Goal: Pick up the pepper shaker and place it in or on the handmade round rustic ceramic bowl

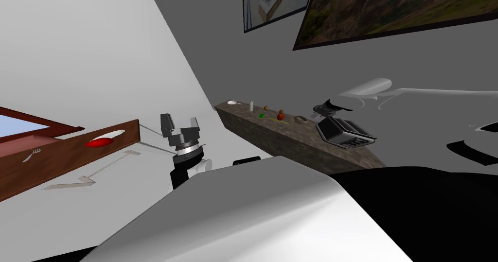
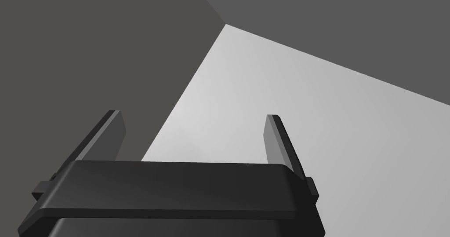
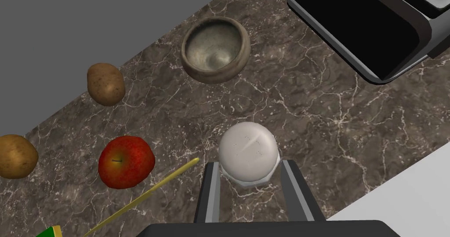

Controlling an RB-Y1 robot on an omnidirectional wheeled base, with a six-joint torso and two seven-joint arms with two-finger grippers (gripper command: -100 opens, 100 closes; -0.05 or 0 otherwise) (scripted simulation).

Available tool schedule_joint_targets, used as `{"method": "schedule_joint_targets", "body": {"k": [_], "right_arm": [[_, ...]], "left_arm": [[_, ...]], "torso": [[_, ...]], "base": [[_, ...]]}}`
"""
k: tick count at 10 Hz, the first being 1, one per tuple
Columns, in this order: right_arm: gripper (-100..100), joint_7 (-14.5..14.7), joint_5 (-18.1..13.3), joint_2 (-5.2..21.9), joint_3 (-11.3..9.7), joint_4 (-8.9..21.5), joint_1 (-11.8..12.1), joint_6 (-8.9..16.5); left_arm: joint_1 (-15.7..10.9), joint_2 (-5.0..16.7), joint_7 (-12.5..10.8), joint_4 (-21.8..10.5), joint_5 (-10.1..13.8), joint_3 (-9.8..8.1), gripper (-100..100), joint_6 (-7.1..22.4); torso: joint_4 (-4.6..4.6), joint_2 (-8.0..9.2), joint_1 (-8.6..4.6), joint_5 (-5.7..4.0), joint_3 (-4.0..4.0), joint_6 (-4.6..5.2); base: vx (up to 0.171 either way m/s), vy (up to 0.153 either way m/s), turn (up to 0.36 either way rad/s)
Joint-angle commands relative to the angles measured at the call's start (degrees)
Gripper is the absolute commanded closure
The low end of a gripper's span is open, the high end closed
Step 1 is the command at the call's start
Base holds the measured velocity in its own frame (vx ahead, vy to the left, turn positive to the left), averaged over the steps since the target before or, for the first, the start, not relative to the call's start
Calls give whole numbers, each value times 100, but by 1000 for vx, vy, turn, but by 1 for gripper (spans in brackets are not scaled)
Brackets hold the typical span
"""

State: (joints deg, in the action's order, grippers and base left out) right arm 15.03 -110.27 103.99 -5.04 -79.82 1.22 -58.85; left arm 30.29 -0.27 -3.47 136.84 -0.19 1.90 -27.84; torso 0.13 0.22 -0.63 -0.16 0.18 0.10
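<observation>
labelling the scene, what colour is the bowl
Mottled grey-brown bowl, paler greenish inside; right wrist view shows it best.

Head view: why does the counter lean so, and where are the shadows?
Head view: the wide, rolled lens slants the counter and splays the walls. Right wrist view: even light; apple and pepper shaker cast no clear shadow.

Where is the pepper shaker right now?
Right wrist view: the pepper shaker is held in the right gripper above the counter, near the apple, with the bowl just beyond.

2 fingers (image 3: 212,194) clamp white shaker (image 3: 248,153); bowl (image 3: 215,49) nearby.
</observation>
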Motion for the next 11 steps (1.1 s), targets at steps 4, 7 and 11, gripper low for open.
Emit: {"method": "schedule_joint_targets", "body": {"k": [4,7,11], "right_arm": [[100,-179,199,34,-35,320,137,-277],[100,-361,311,-43,-147,627,270,-517],[100,-630,436,-197,-339,1041,481,-831]], "left_arm": [[2,0,0,0,0,0,0,0],[2,0,0,0,0,0,0,0],[2,1,0,0,0,-2,0,0]], "torso": [[-10,-26,-4,-9,-18,11],[-14,-30,1,-7,-22,12],[-22,-54,-68,-21,-37,7]], "base": [[-7,-138,212],[-20,-143,305],[-6,-252,359]]}}
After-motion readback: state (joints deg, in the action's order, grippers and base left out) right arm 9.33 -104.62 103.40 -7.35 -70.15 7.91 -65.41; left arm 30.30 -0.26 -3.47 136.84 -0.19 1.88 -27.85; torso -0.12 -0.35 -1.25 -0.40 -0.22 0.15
